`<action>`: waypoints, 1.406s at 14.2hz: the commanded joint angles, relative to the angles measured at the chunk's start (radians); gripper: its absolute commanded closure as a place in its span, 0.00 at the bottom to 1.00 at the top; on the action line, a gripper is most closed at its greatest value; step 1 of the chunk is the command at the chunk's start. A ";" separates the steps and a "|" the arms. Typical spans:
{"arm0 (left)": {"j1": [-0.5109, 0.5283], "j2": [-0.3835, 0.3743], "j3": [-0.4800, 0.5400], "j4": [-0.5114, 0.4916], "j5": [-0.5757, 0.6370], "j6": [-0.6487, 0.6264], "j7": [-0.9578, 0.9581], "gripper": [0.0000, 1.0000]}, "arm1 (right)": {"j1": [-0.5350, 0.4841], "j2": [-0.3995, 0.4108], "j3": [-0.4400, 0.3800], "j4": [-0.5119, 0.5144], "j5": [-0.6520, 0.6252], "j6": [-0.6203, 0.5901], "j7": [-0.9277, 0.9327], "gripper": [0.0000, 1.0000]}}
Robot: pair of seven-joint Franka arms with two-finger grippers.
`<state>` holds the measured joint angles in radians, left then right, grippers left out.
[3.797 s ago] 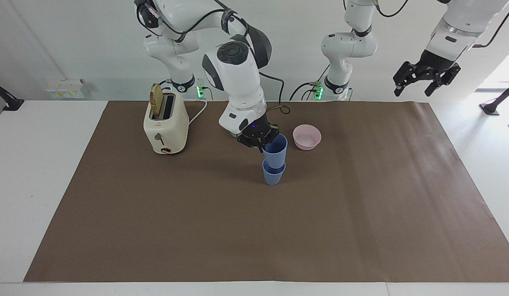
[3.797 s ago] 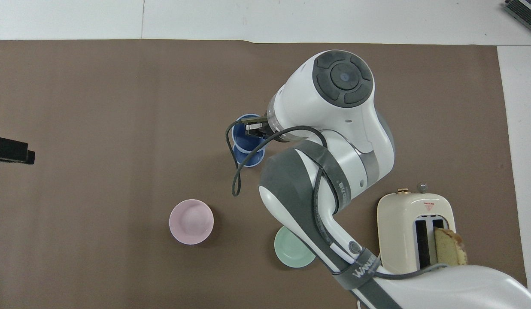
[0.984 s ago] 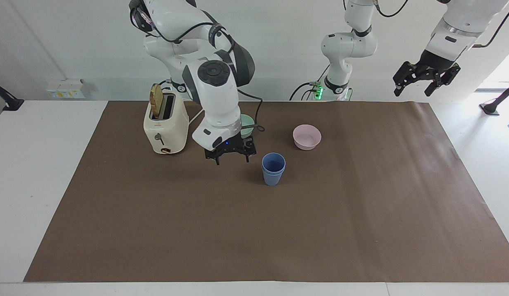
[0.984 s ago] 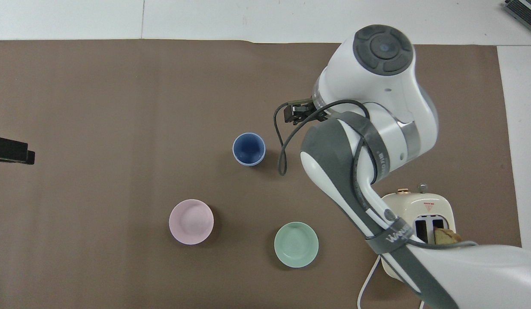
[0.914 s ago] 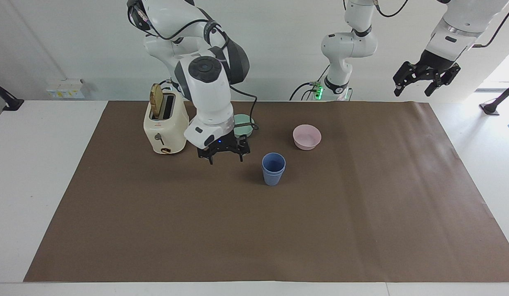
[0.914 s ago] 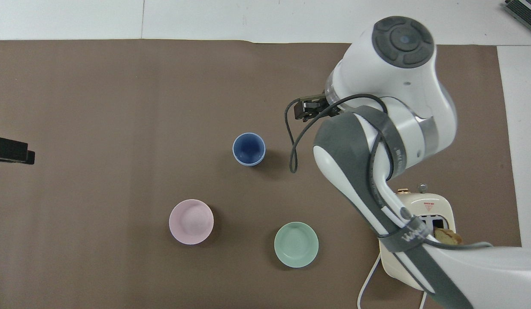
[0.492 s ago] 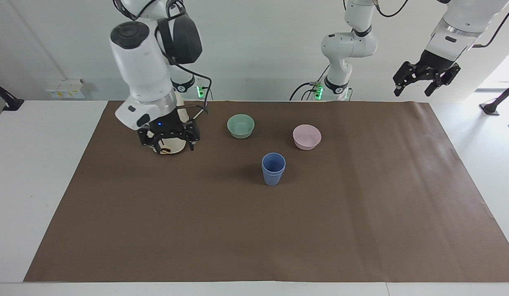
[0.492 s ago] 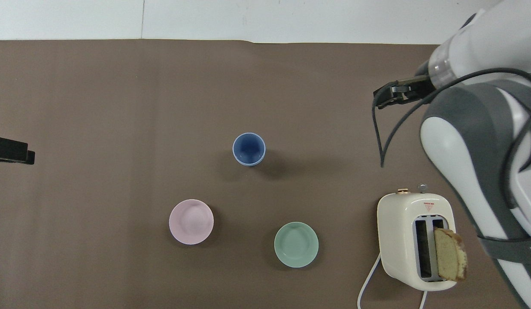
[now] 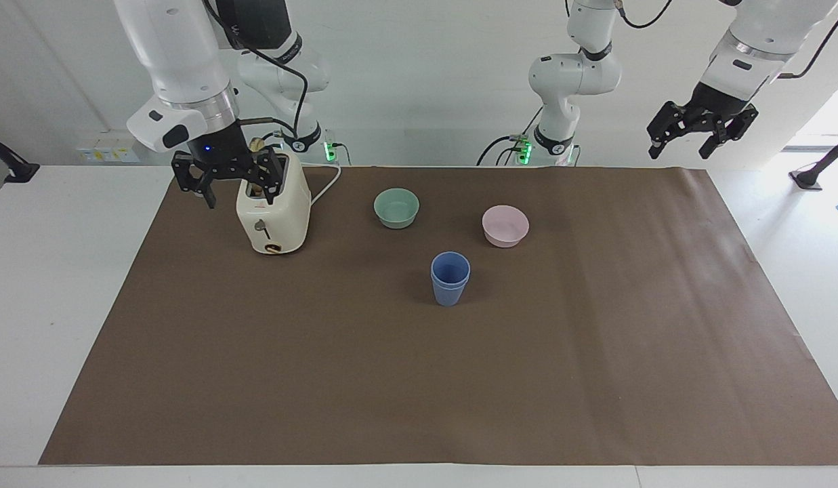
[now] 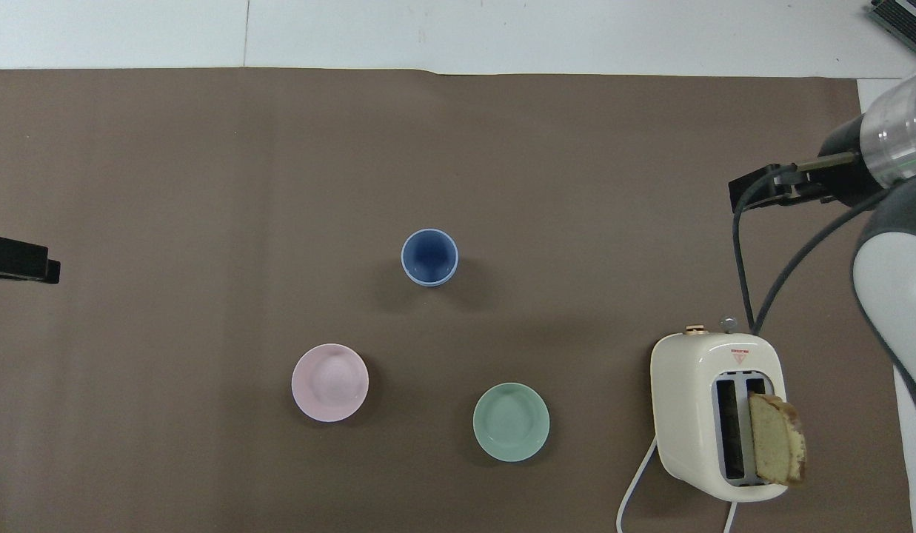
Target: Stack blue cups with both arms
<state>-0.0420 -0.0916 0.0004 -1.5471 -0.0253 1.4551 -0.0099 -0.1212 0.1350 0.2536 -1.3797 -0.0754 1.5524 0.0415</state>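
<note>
Locate the blue cups [image 9: 450, 278] nested one inside the other, upright, on the brown mat [image 9: 419, 379] near the middle of the counter [image 9: 53, 271], farther from the robots than the pale green bowl [image 9: 396, 207] and the pink bowl [image 9: 505, 225] and well apart from both. Judge the stack as complete: only a thin second rim shows below the upper lip, and neither arm touches it. Find the right gripper [image 9: 230, 195] raised over the mat's edge at the right arm's end, close to the toaster [image 9: 273, 210], fingers spread and empty; read this as a cleared posture leaving the stack free. Find the left gripper [image 9: 702, 139] high in the air at the left arm's end, waiting, fingers spread and empty. Use the facing view for height: gripper clearance above the counter, the double rim of the cups, the spread of both sets of fingers. Use the overhead view for plan layout: the round mouth of the upper cup with the lower rim peeking out on one edge, the slice of bread [image 10: 776, 437] standing in one toaster slot, and only a dark tip of the left gripper at the left frame edge, with the right gripper in view near the right side.
</note>
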 commanded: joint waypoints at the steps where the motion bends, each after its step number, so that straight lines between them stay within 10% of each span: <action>1: 0.013 -0.013 -0.008 -0.004 -0.007 -0.013 -0.007 0.00 | -0.023 -0.047 0.012 -0.074 0.019 -0.003 -0.012 0.00; 20: 0.013 -0.013 -0.008 -0.004 -0.007 -0.013 -0.007 0.00 | -0.012 -0.057 0.016 -0.094 0.020 0.006 0.024 0.00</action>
<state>-0.0420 -0.0916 0.0004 -1.5471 -0.0253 1.4551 -0.0099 -0.1157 0.0971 0.2659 -1.4477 -0.0724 1.5475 0.0654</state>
